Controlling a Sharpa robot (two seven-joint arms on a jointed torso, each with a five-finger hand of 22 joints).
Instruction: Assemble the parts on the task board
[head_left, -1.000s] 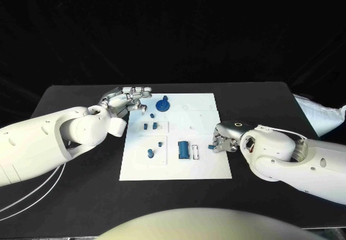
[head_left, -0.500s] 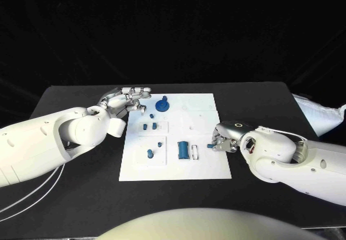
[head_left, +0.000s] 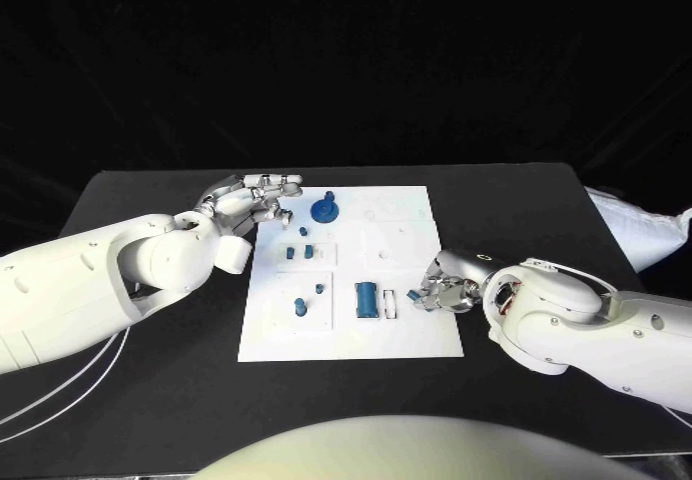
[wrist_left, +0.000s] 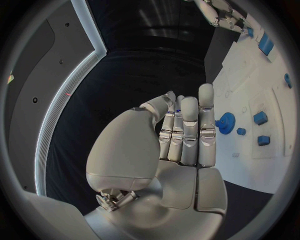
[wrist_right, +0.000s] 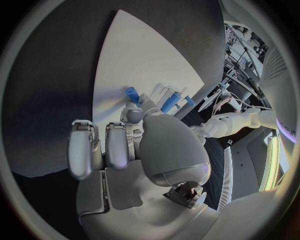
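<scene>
Blue part (head_left: 418, 295) pinched at right robot hand (head_left: 444, 287) fingertips.

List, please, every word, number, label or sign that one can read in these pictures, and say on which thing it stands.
None can be read. The white board, the blue parts, the black table and both arms show no writing, label or number in any view.

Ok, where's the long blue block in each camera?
Head view: the blue block lies on the near half of the board, just beside the right hand.
Left wrist view: at the board's far end, next to the right hand.
Right wrist view: probably the long piece just past the fingertips.
Shared landmark: the small blue part pinched in the right hand.
</scene>
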